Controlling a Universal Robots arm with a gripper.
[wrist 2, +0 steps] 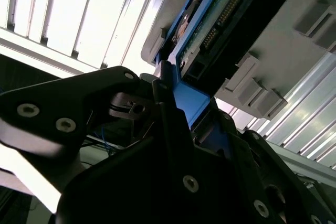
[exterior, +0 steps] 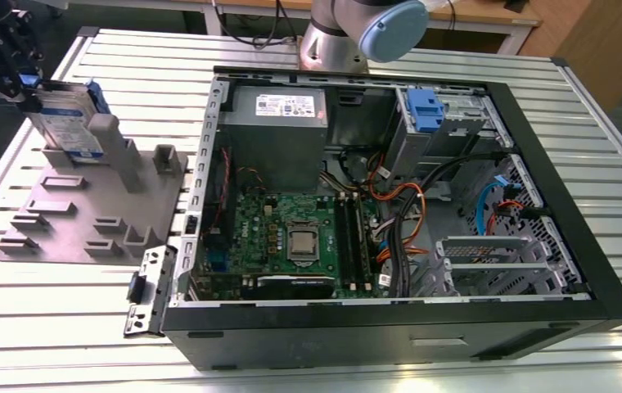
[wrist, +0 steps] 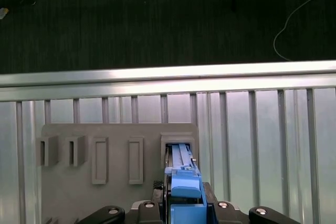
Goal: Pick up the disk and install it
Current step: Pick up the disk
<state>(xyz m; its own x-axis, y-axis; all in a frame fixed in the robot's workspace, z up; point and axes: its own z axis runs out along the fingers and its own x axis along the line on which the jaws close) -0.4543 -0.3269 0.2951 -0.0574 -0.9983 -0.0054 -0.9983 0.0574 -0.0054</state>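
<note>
Disk (exterior: 65, 119): flat silver slab, blue-framed

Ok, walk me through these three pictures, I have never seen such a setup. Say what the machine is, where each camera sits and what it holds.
The machine is a robot arm at a slatted metal table. The exterior view comes from a camera off the arm and looks down on everything: an open computer case showing its motherboard, and, on the exterior view's left, a grey fixture plate. Both wrist views come from cameras riding on the arm, near its gripper. The disk, a hard drive in a blue carrier, stands upright in a slot of the plate. The gripper is shut on its blue end; the disk is not in the case.
</note>
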